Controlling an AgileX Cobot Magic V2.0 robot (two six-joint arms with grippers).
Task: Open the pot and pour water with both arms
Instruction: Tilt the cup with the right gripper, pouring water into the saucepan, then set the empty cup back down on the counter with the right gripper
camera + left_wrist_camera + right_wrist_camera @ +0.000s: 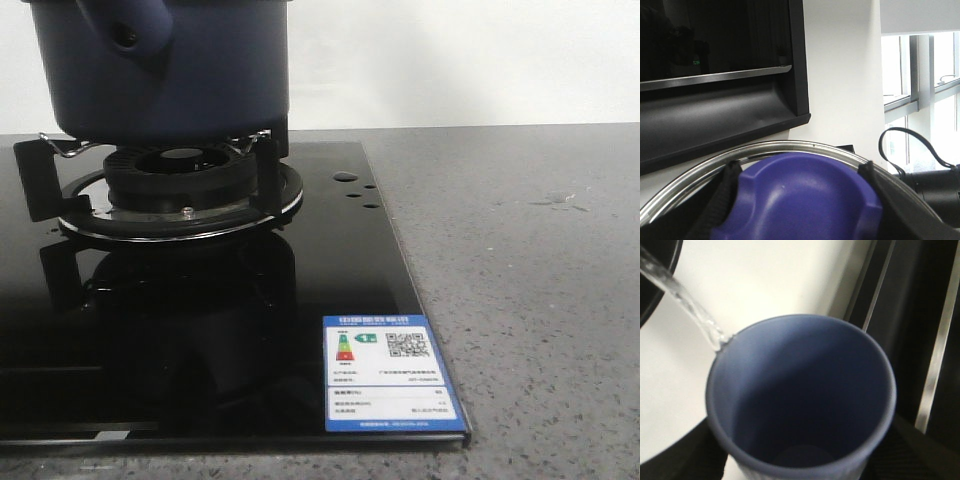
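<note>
— Where's the large dark navy-blue round pot (165,75)?
— Up in the left of the front view, seated on the black pan supports (265,165) of a round gas burner (180,180). Matte straight wall, rounded bottom edge, stubby tubular side handle (125,32) with a hole in it facing the camera. Top cut off by the picture's edge, so can't tell there whether covered.

— And below it?
— Glossy black glass cooktop (200,330), mirroring pot and burner, lying on a grey speckled desk (540,300). Blue and white energy label (390,372) stuck on the near right corner of the glass.

— Left hand (800,200)?
— Pinching a rounded purple-blue knob (800,185) between black fingers (725,200), one either side. Steel-rimmed glass lid (700,170) curving round behind the knob. Beyond that, a black hood (720,100), white wall and a bright window (920,75).

— Right hand (805,460)?
— Clamped on a pale blue round cup (800,395), dark fingers (685,455) pressing in from both sides. Seen from above, mouth open. Thin clear stream of water (690,305) pouring out over the cup's rim. Source of the stream is the cup itself.

— Anything blocking?
— Knob and cup fill the lower middle of the wrist views, hiding the fingertips.
</note>
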